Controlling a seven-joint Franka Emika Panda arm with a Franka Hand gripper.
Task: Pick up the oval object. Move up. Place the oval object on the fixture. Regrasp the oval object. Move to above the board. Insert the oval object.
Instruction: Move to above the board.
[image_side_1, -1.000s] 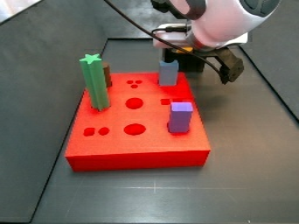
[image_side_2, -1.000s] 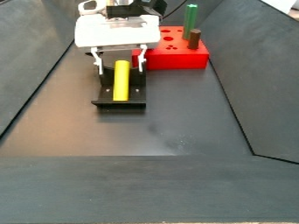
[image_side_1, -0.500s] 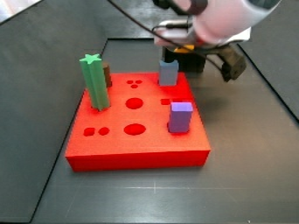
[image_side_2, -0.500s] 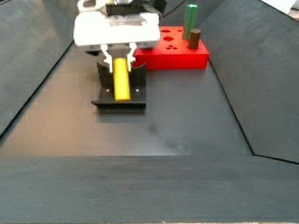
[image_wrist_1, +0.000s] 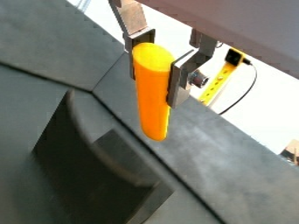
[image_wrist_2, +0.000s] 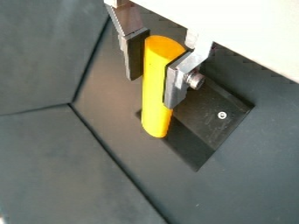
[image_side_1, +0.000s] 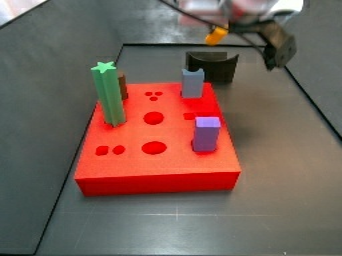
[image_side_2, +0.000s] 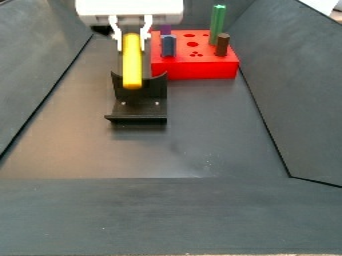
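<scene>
step: regrasp looks done, gripper (image_side_2: 130, 40) fingers clamped on the oval object (image_side_2: 132, 62), hanging above the fixture (image_side_2: 138, 105) upper left | next: carry it over the board (image_side_2: 199, 64)

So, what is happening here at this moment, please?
The gripper is shut on the oval object, a yellow-orange peg, and holds it in the air above the fixture. Both wrist views show the silver fingers clamping the peg near its upper end, with its lower end free of the fixture's cradle. The red board lies beside the fixture with a green star post and purple peg standing in it. The oval object is not yet inserted.
</scene>
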